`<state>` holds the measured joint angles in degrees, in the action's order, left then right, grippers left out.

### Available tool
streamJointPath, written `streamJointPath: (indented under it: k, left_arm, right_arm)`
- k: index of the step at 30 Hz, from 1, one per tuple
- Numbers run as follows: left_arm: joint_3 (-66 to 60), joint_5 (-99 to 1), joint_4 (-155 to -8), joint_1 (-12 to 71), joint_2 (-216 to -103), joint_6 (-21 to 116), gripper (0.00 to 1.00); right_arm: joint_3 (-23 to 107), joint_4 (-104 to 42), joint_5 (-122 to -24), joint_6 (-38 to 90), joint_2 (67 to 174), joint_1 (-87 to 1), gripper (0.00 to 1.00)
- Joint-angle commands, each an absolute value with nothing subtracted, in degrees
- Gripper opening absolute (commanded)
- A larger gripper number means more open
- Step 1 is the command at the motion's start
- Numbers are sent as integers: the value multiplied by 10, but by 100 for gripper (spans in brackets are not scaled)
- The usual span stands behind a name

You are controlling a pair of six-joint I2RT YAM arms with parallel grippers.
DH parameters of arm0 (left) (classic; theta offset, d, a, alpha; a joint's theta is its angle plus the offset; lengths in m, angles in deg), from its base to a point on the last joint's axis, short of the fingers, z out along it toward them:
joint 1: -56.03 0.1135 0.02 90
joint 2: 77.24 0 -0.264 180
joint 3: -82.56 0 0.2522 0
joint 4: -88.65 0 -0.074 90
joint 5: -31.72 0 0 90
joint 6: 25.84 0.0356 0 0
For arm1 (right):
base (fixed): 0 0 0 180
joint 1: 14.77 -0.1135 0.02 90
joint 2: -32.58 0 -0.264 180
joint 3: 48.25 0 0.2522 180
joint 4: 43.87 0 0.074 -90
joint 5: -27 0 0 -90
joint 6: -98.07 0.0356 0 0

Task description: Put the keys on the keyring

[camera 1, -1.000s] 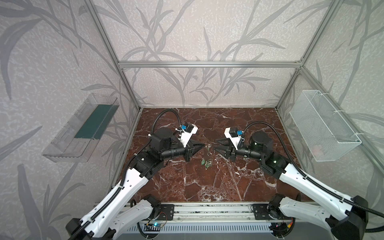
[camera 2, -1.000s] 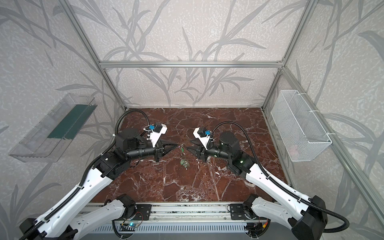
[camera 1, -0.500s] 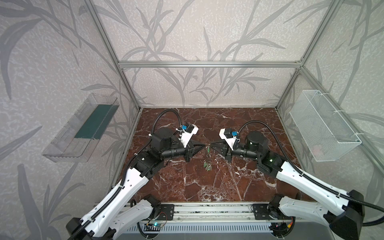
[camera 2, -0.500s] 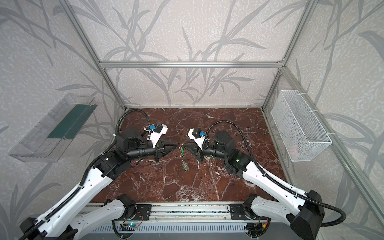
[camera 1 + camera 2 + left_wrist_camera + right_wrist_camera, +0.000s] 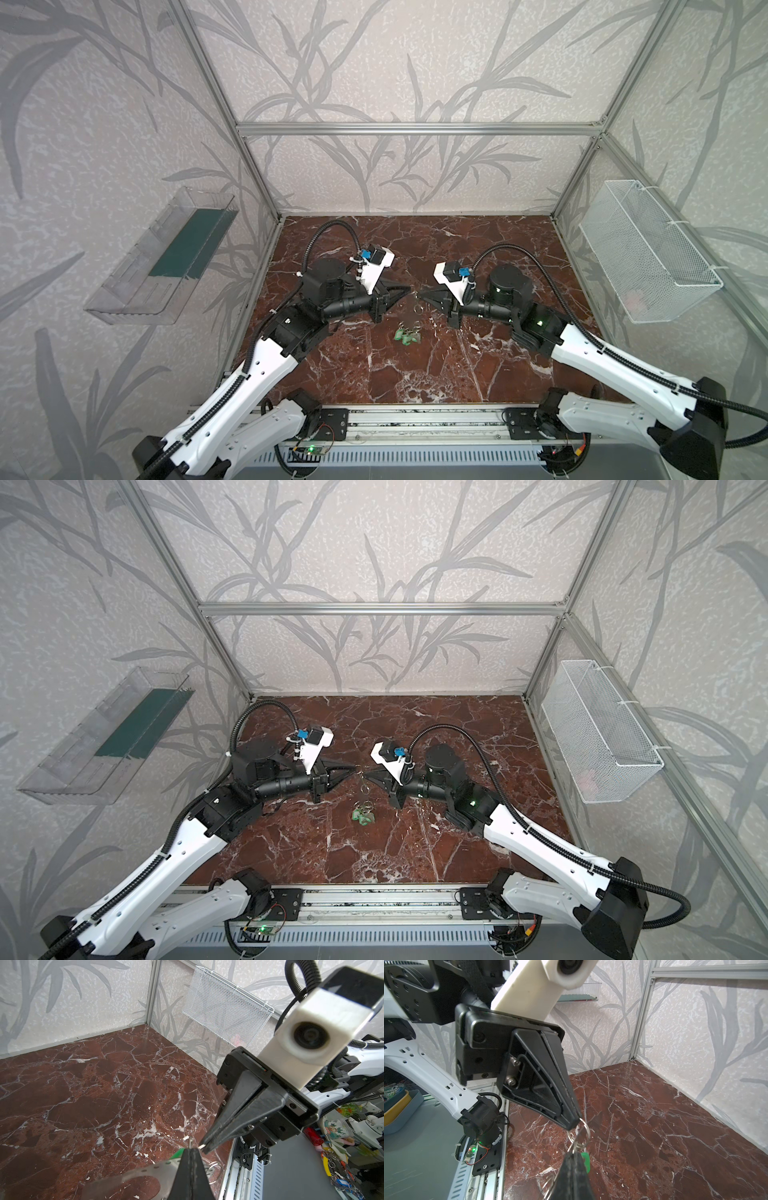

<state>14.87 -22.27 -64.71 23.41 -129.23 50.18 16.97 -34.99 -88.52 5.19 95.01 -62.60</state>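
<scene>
Both top views give you the overall picture. Your left gripper (image 5: 410, 289) and right gripper (image 5: 419, 296) meet tip to tip over the middle of the table (image 5: 478, 365). The green-tagged keys (image 5: 407, 336) dangle below them on a string of small rings (image 5: 417, 308). From up there I can't tell whether the keys touch the marble. The basket (image 5: 648, 257) on the right wall and the clear tray (image 5: 166, 257) on the left wall are well apart from all this.

The left wrist view shows the keyring (image 5: 135, 1180). It sits right under your left fingers (image 5: 182, 1169), which are pressed together and cover part of it, so I can't tell if it's pinched. A bit of wire pokes out at their tip, and the right gripper's tip is clamped on wire there too, nothing between the jaws but that.

Right wrist view shows the linkage best. The left tip pinches the upper ring, and the next ones run down to your right fingers (image 5: 571, 1176). Those are closed tight and hide most of one of the keys (image 5: 586, 1162).
</scene>
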Motion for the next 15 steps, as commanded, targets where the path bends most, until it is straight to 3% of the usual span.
streamJointPath:
  k: [1,5,7,11,15]
  left_arm:
    - [152,-245,-731,234,-1276,479,0]
    - [157,-235,-748,234,-1279,469,0]
    - [156,-227,-745,234,-1282,468,0]
    - [153,-213,-736,233,-1283,472,0]
    - [152,-207,-729,233,-1287,475,0]
  right_arm:
    - [157,-345,-895,48,939,-640,0]
    - [153,-346,-888,55,940,-643,0]
    - [152,-349,-873,64,936,-643,15]
    - [137,-378,-843,86,918,-641,18]
    - [121,-429,-857,135,911,-631,29]
